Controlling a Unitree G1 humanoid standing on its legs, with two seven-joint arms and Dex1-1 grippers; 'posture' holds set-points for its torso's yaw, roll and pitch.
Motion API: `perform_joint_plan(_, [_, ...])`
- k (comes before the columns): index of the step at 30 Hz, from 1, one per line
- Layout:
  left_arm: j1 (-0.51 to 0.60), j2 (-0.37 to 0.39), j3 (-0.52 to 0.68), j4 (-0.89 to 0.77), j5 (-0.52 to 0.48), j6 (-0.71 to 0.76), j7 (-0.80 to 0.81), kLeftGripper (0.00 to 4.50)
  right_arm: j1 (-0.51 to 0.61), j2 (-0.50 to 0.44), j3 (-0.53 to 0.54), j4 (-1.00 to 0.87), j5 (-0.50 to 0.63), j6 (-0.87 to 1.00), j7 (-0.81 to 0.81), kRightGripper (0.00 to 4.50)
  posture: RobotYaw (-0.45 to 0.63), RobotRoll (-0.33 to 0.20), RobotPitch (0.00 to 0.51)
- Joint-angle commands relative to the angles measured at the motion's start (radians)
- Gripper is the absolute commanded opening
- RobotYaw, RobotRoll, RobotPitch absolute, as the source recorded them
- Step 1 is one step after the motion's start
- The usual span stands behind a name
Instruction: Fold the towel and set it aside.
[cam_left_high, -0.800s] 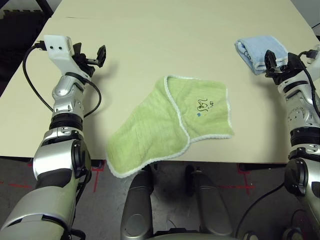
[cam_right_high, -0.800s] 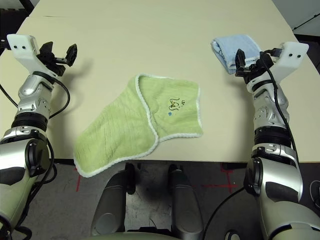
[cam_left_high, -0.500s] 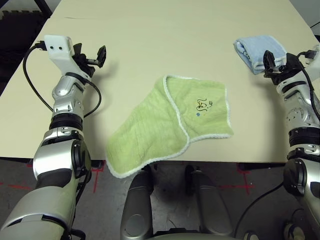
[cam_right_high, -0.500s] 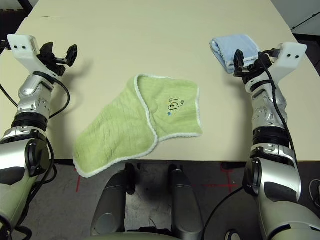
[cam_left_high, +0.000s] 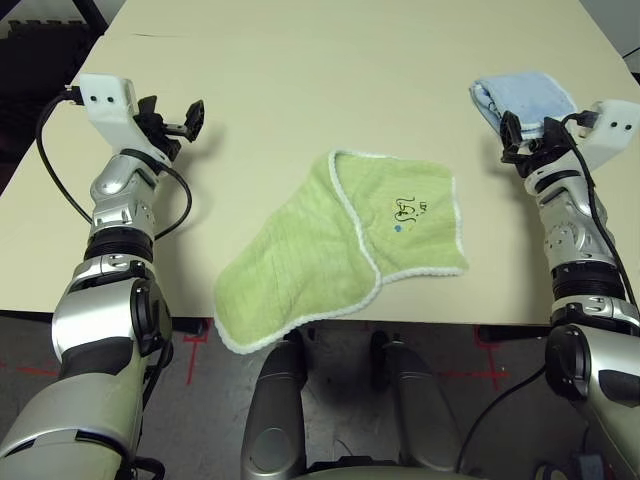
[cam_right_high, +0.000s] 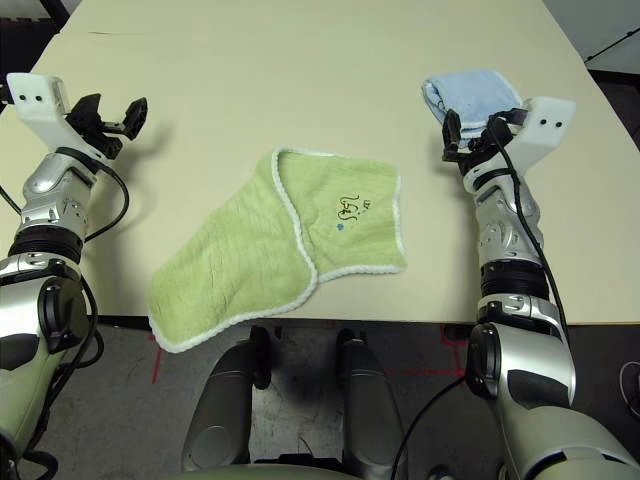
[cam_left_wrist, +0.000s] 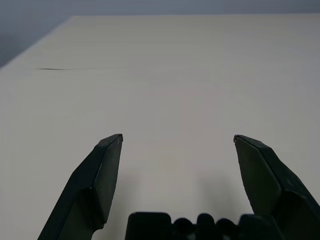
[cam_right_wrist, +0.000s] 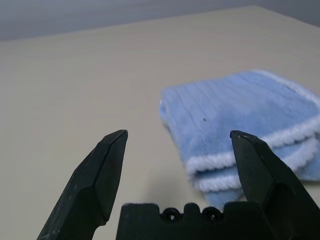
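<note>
Both claws, left claw (cam_left_high: 178, 125) and right claw (cam_right_high: 470, 133), gape wide and empty. One green towel (cam_left_high: 340, 250) lies rumpled mid-bench (cam_left_high: 300, 80), a corner overhanging the near edge. Soft, limp and light, it likely pinches best at the white-stitched corners.

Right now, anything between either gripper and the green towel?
Nothing visible. Bare table lies between the open left gripper and the green towel, and between the open right gripper and the towel. The folded blue towel sits beyond the right gripper, off that path.
</note>
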Motion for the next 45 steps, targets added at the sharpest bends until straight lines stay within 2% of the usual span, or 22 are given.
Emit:
perform_joint_plan(1, [-0.03,0.001,-0.031,-0.023,-0.021,0.049,-0.208,4.5,-0.025,-0.065,0.011,0.022,0.004,0.036,0.092,4.46,0.04,0.0,0.241])
perform_joint_plan(4, [-0.014,0.006,-0.082,-0.08,-0.027,0.128,-0.422,4.5,-0.051,-0.119,0.035,0.068,0.015,0.089,0.238,4.46,0.03,0.0,0.249])
perform_joint_plan(6, [0.005,0.042,-0.153,-0.13,0.005,0.142,-0.596,4.5,-0.078,-0.15,0.062,0.08,0.022,0.145,0.347,4.46,0.04,0.0,0.257])
perform_joint_plan(11, [0.0,0.089,-0.249,-0.21,0.04,0.145,-0.768,4.5,-0.133,-0.196,0.111,0.107,0.016,0.247,0.516,4.46,0.06,0.0,0.263])
perform_joint_plan(18, [-0.061,0.134,-0.281,-0.13,0.081,0.144,-0.798,4.5,-0.17,-0.215,0.215,0.116,-0.051,0.318,0.623,4.46,0.05,0.0,0.252])
perform_joint_plan(27, [-0.077,0.097,-0.273,-0.076,0.075,0.133,-0.83,4.5,-0.252,-0.241,0.311,0.213,-0.157,0.384,0.68,4.46,0.04,0.0,0.254])
perform_joint_plan(34, [-0.061,0.083,-0.262,-0.108,0.061,0.144,-0.849,4.5,-0.324,-0.241,0.386,0.294,-0.241,0.431,0.722,4.46,0.05,0.0,0.254])
perform_joint_plan(45, [-0.031,0.075,-0.254,-0.146,0.046,0.161,-0.86,4.5,-0.29,-0.276,0.417,0.202,-0.278,0.467,0.795,4.46,0.03,0.0,0.254])
